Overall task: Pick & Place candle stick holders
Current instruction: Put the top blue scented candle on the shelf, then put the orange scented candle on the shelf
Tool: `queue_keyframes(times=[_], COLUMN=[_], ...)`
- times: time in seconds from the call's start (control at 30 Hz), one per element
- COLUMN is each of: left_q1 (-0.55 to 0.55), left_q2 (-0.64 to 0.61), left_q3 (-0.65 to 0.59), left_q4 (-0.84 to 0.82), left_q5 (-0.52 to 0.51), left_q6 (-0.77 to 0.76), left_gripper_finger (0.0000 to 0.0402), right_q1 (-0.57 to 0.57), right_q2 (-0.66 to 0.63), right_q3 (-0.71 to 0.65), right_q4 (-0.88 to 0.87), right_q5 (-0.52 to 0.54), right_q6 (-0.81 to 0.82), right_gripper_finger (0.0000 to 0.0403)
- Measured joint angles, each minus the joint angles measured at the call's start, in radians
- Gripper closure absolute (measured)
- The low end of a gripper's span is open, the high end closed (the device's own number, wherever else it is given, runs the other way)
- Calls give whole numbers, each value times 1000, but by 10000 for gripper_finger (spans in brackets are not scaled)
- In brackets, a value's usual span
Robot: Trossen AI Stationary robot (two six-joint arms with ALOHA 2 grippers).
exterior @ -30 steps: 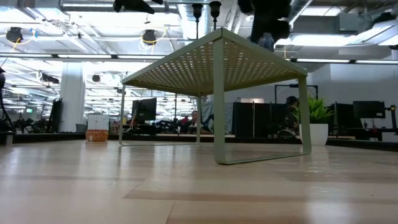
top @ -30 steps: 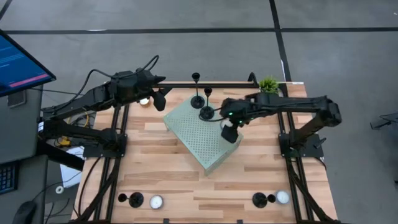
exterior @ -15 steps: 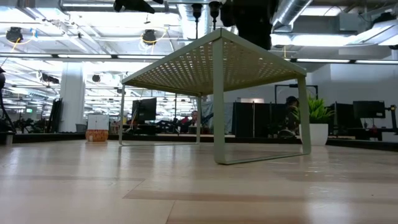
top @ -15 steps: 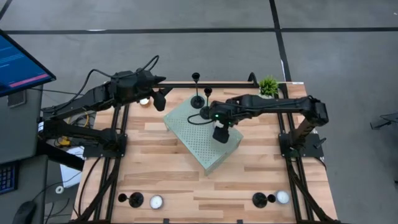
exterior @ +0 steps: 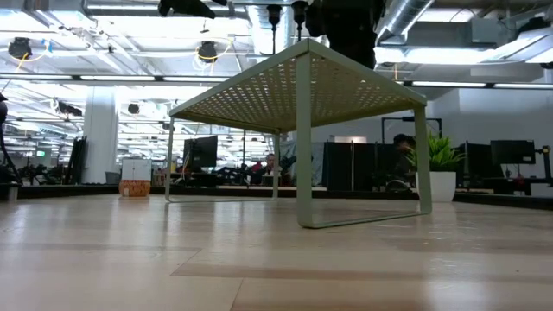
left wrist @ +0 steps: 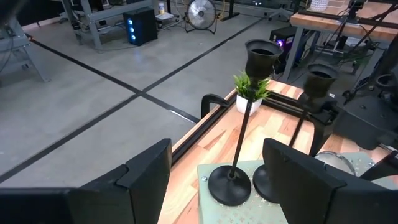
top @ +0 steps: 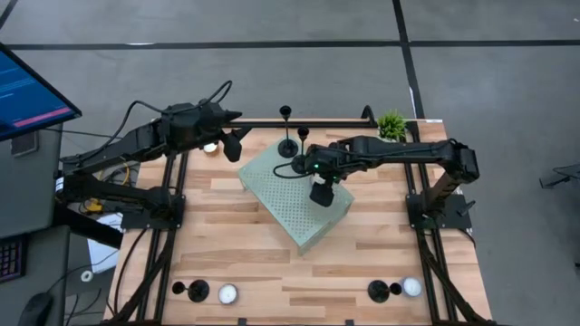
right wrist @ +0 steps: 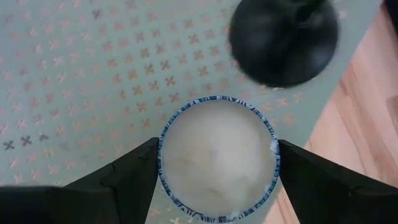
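Observation:
Two black candle stick holders [top: 287, 145] [top: 300, 164] stand on their disc bases at the far corner of a pale green perforated stand [top: 290, 195]; they also show in the left wrist view [left wrist: 230, 183] [left wrist: 273, 180]. Two more holders [top: 196, 291] [top: 378, 291] stand near the table's near edge. My right gripper [top: 319, 192] is over the stand, shut on a white tealight candle [right wrist: 217, 158], right beside the nearer holder's base [right wrist: 283, 40]. My left gripper [top: 237, 138] hangs open and empty at the far left, facing the holders. My right gripper pinches the tealight candle between its two fingers, one on each side of its blue-patterned rim [right wrist: 163, 146]. The fingers come from above, pointing down. The candle is level with its wax face up; whether it rests on the stand I cannot tell.
Tealights lie near the near edge [top: 227, 292] [top: 412, 287] and by my left gripper [top: 210, 147]. A small green potted plant [top: 391, 122] stands at the far right corner. The stand is raised on thin legs [exterior: 304, 147], with bare wood around it.
My right gripper has carried the tealight toward the table's left edge, over the stand and closer to the nearer holder, then kept still for the last half second. The holders have not moved.

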Motion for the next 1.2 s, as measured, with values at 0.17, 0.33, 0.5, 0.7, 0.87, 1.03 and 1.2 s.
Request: queue_keyframes(times=[0.17, 0.33, 0.5, 0.7, 0.87, 1.03, 1.2], left_q1=[0, 0, 0, 0, 0, 0, 0], left_q2=[0, 0, 0, 0, 0, 4, 46], left_q3=[0, 0, 0, 0, 0, 0, 0], left_q4=[0, 0, 0, 0, 0, -20, -161], left_q5=[-2, -2, -2, -2, -2, -25, -174], left_q6=[0, 0, 0, 0, 5, 6, -17], left_gripper_finger=[148, 148, 148, 148, 148, 148, 148], right_q1=[0, -1, 0, -1, 0, 0, 15], right_q2=[1, 1, 1, 1, -25, -112, -225], right_q3=[0, 0, 0, 0, 0, 0, 0], right_q4=[1, 0, 0, 0, 1, 0, -8], right_q5=[-1, -21, -44, -43, -42, -42, -42], right_q6=[-1, -1, 0, 0, 1, 17, 80], right_gripper_finger=[111, 98, 65, 45, 48, 46, 45])
